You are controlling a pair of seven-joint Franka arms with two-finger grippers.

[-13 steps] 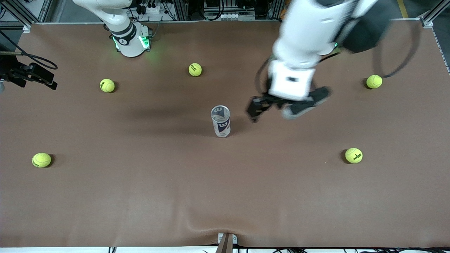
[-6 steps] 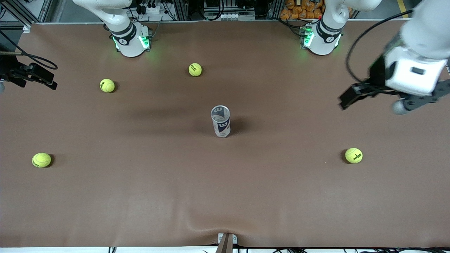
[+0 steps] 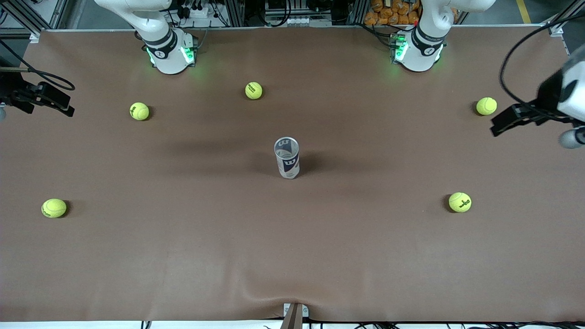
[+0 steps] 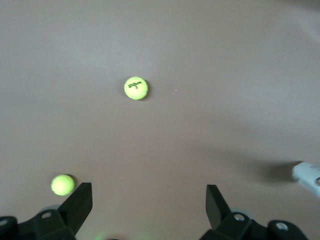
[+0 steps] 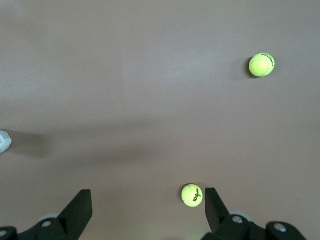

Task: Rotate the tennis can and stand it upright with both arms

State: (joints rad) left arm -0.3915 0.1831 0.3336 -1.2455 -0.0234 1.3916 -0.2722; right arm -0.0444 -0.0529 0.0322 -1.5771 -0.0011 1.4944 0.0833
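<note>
- Right gripper [image 5: 147,210] sat parked over the bench [image 3: 183,256] edge at the right arm's end, fingers [image 5: 80,205] spread apart and empty; I judged that arm was waiting.
- Two tennis balls showed under it in the right wrist view, one [image 5: 192,194] just beside a fingertip and one [image 5: 261,64] well apart.
- Tennis can [image 3: 287,157] stood upright on its base mid-bench, open silver rim up, nothing touching it, well apart from all five balls.
- I judged the uprighting step done and this the retreat phase; the next move called only for both arms to settle clear of the can without knocking it.
- Left gripper [image 4: 149,210] hung over the bench edge at the left arm's end, near a ball [image 3: 486,106], fingers [image 4: 216,202] apart and empty.
- Against a second ago: the left gripper was then just beside the can; half a second ago it was partway out, and now farther still. The can, the balls and the right gripper had not moved.
</note>
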